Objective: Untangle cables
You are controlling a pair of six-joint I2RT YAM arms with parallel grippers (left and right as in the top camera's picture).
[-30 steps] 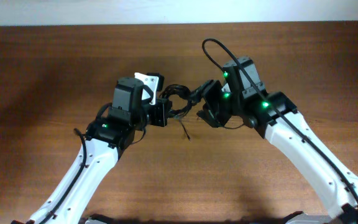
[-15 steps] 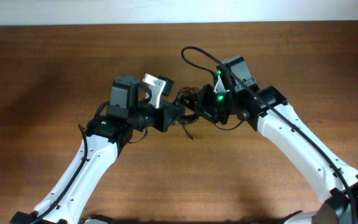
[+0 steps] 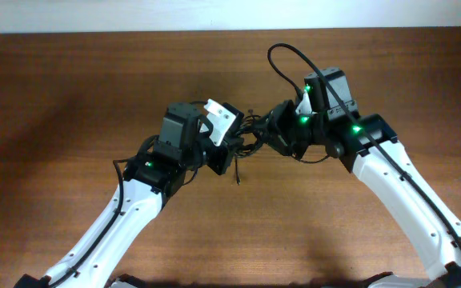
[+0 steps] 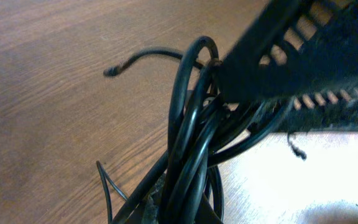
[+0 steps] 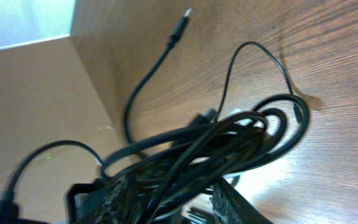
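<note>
Overhead: cables [image 3: 250,134] are one knotted bunch right at the left gripper [image 3: 226,150], which is pinched tight on them. Right gripper [image 3: 278,136], just across the knot from it, is still closing on some strands. I'd pull apart slowly so the loops loosen instead of cinching.

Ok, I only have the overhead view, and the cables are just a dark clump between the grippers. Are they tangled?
Observer: Yes, the left wrist view shows the cables as several loops bunched together, running into the left gripper.
Operator: Any loose ends?
Observer: In the right wrist view one plug end sticks out free of the bunch.
Operator: Has the right gripper got them?
Observer: They run into it; whether it's clamped, I can't tell.
</note>
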